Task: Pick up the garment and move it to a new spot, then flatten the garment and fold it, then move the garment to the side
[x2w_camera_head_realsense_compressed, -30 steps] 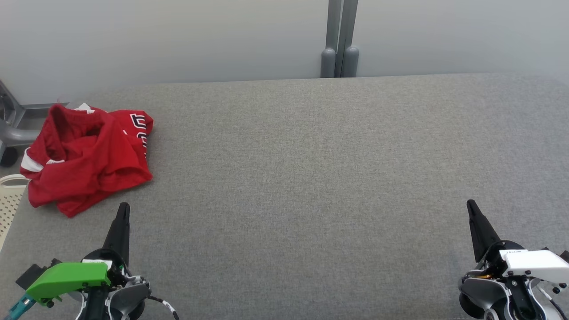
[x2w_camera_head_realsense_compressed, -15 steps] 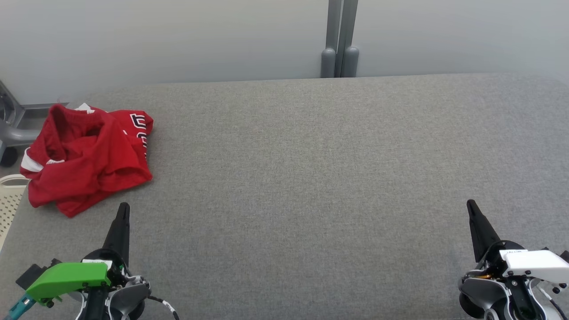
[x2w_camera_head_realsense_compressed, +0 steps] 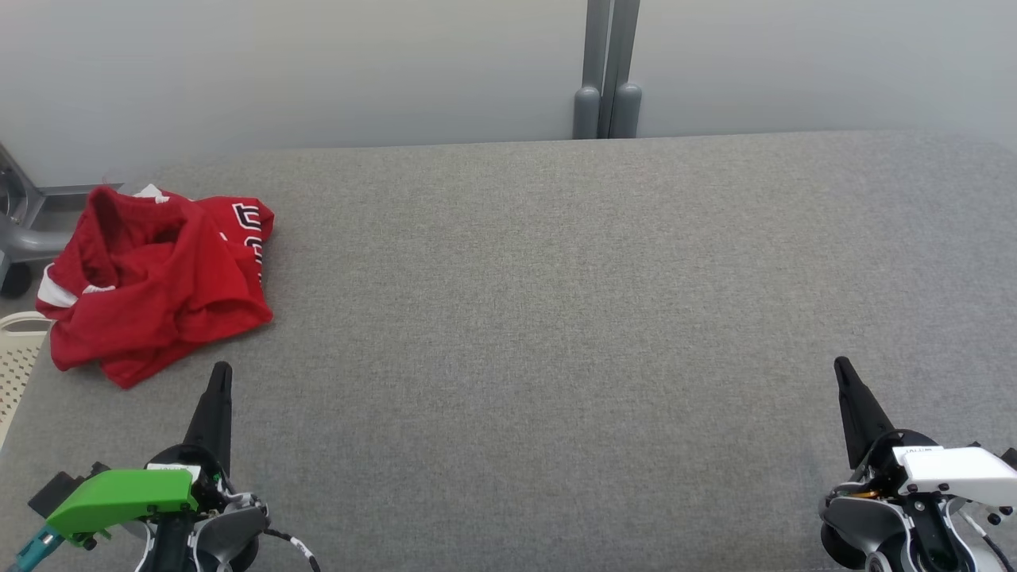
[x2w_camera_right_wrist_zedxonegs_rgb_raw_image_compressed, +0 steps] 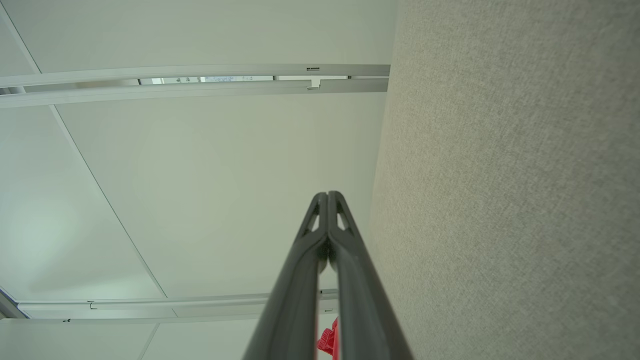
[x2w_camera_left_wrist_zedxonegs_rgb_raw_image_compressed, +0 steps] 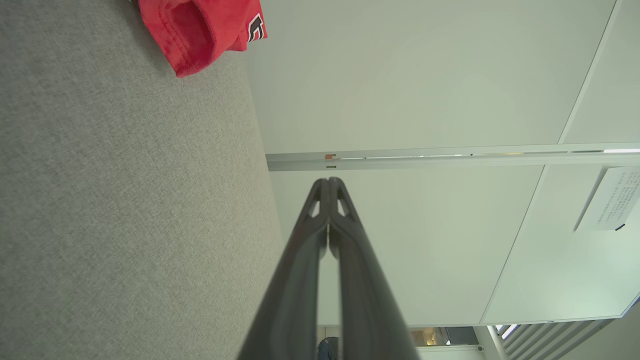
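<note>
Nothing differs: the crumpled red garment, apparently a jersey, lies unmoved; the left gripper is near it, the right gripper well apart, both pinched closed, empty

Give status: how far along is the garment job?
Done: nothing; the red garment lies crumpled at the left edge of the gray table. In hand: nothing; left gripper and right gripper sit shut and empty, apart from it. Left: pick up, relocate, flatten, fold, move aside.
</note>
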You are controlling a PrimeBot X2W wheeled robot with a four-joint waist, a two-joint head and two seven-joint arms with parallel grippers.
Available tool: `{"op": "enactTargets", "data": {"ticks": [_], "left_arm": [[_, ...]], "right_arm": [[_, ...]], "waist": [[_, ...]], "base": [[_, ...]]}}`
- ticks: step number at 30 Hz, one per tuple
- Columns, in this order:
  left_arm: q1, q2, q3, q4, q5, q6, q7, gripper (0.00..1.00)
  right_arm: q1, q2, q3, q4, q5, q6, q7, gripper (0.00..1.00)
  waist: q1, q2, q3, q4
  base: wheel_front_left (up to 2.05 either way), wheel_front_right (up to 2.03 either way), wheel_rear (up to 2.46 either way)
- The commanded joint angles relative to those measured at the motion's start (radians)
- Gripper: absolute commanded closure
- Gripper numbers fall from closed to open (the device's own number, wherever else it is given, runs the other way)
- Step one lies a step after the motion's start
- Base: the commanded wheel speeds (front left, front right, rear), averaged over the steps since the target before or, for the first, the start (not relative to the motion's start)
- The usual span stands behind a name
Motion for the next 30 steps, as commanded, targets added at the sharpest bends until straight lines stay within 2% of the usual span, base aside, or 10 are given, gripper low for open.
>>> {"op": "enactTargets", "data": {"ticks": [1, 5, 6, 19, 30], "left_arm": [[-0.012, 0.002, 0.002, -0.003, -0.001, -0.005, 0.0, 1.0], [-0.012, 0.002, 0.002, -0.003, -0.001, -0.005, 0.0, 1.0], [0.0, 0.0, 0.0, 0.001, 0.0, 0.0, 0.0, 0.0], [0.047, -0.007, -0.024, 0.033, 0.025, 0.001, -0.042, 0.0], [0.057, -0.006, -0.026, 0.031, 0.132, 0.007, -0.099, 0.0]], "right_arm": [[0.012, -0.004, -0.001, -0.004, 0.005, 0.001, 0.002, 1.0], [0.012, -0.004, -0.001, -0.004, 0.005, 0.001, 0.002, 1.0], [0.0, 0.0, 0.0, 0.001, 0.0, 0.0, 0.0, 0.0], [0.012, 0.009, 0.049, 0.044, -0.017, 0.0, -0.032, 0.0], [-0.014, 0.007, 0.098, 0.082, -0.09, 0.0, -0.081, 0.0]], "waist": [[0.0, 0.0, 0.0, 0.0], [0.0, 0.0, 0.0, 0.0], [0.0, 0.0, 0.0, 0.0], [0.0, 0.0, -0.006, -0.002], [0.0, 0.0, -0.015, -0.003]], "base": [[0.0, 0.0, 0.0], [0.0, 0.0, 0.0], [0.0, 0.0, 0.0], [0.0, 0.0, 0.0], [0.0, 0.0, 0.0]]}}
